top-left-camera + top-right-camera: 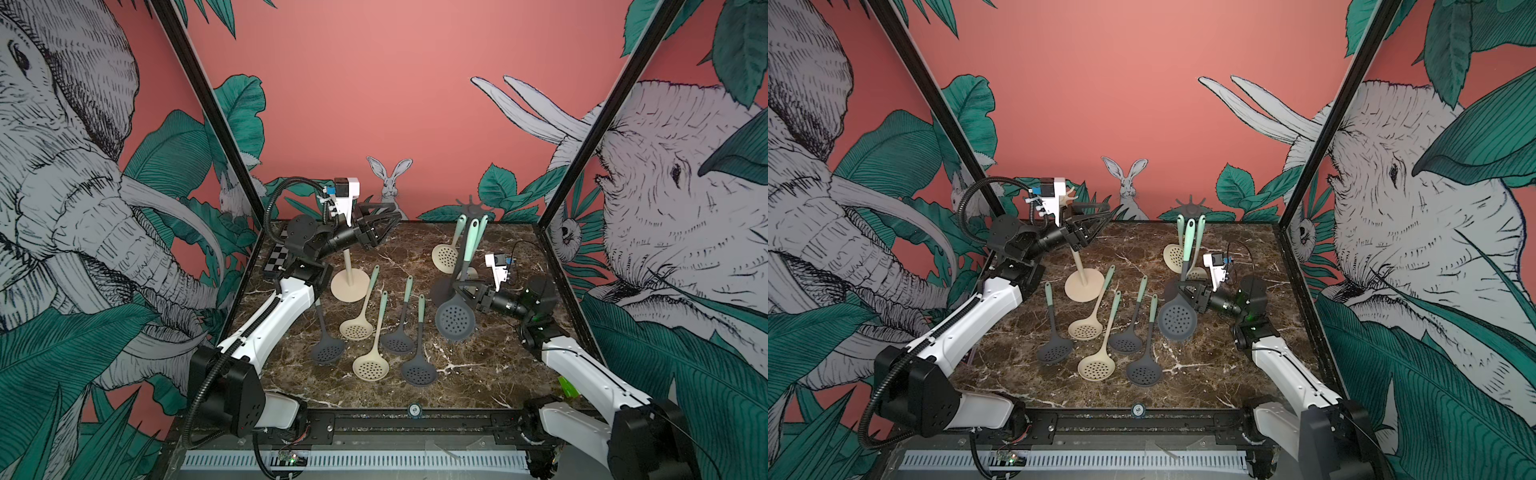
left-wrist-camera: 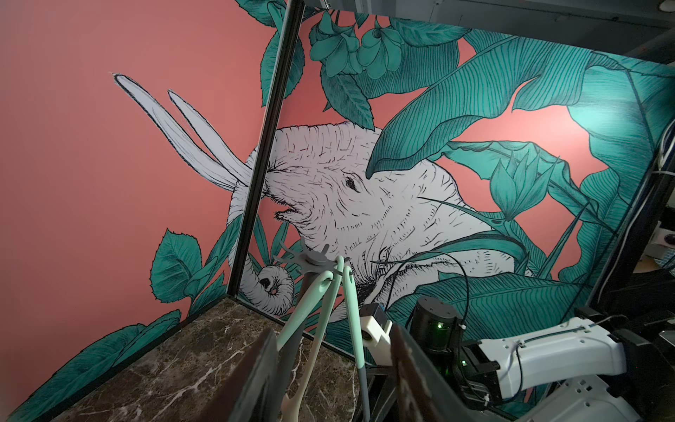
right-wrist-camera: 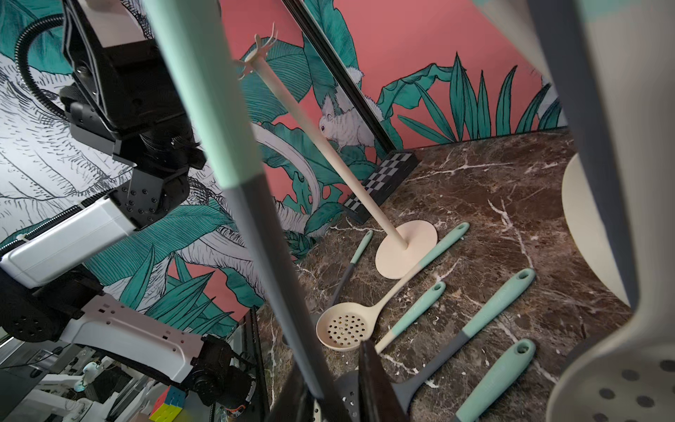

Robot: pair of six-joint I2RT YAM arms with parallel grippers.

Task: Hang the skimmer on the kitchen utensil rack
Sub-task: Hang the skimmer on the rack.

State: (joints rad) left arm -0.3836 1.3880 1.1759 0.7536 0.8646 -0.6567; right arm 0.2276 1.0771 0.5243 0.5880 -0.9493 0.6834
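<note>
Three skimmers are hanging from the grey star-topped utensil rack [image 2: 316, 260], among them the dark grey perforated silicone skimmer with the mint-green handle [image 1: 455, 320], its head dangling low over the dark marble surface [image 1: 478, 374]. The right gripper [image 1: 464, 291] is sitting at that skimmer's neck with its jaws either side of the shaft, and I cannot tell whether they are pinching it or standing clear, while the left gripper [image 1: 390, 219] is hovering well apart, jaws spread and empty. The release step is judged to be in hand: the next move is calling for the jaws to part fully and back away without dragging the handle loop off its prong.
</note>
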